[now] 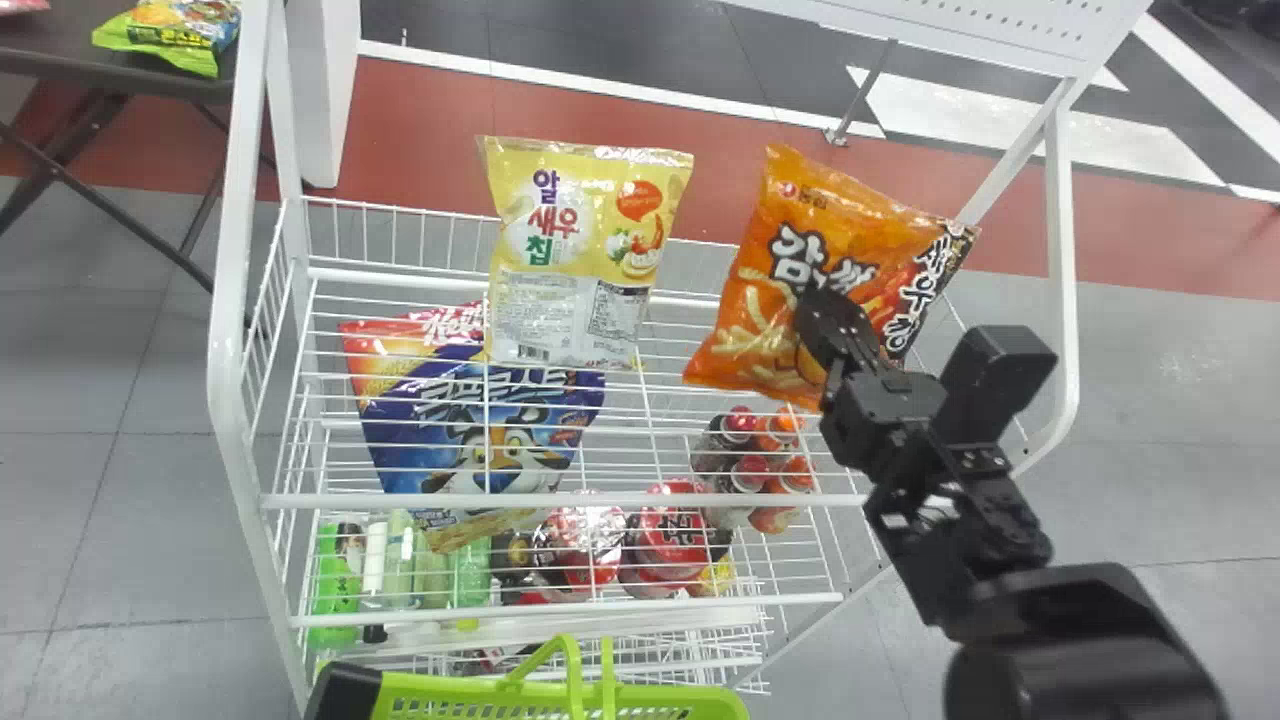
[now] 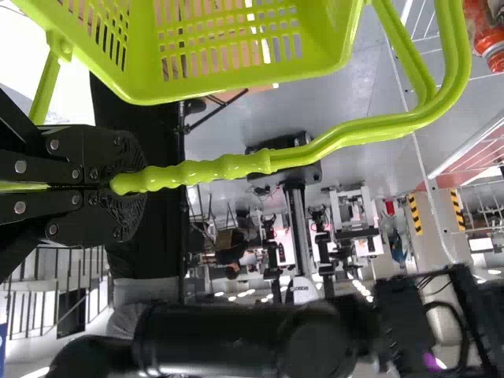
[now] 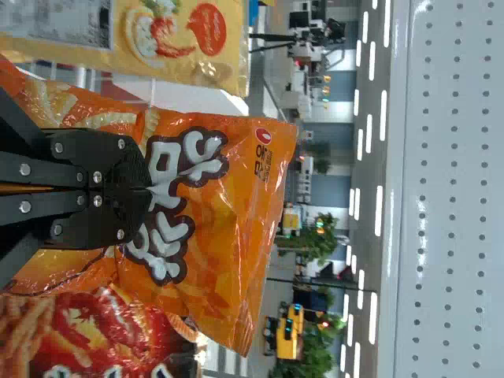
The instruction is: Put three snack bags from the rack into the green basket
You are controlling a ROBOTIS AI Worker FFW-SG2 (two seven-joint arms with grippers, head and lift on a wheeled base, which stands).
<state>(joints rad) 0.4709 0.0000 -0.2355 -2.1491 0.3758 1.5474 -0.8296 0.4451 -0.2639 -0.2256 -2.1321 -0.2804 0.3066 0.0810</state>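
The right gripper, closed, pinches the boldly lettered orange bag near the rack's right edge; left wrist view shows the left gripper clamped around the green basket's handle.

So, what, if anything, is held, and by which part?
The left gripper holds the green basket by its handle; the right gripper appears to pinch the orange bag by its front face.

Between the yellow bag and the orange bag you have a narrow open gap. On the left, the way is free from the yellow bag until the left post. On the right, the dark bag is close beside the orange one, and leaves little room for your pincer. The basket handle rises in front of the rack.
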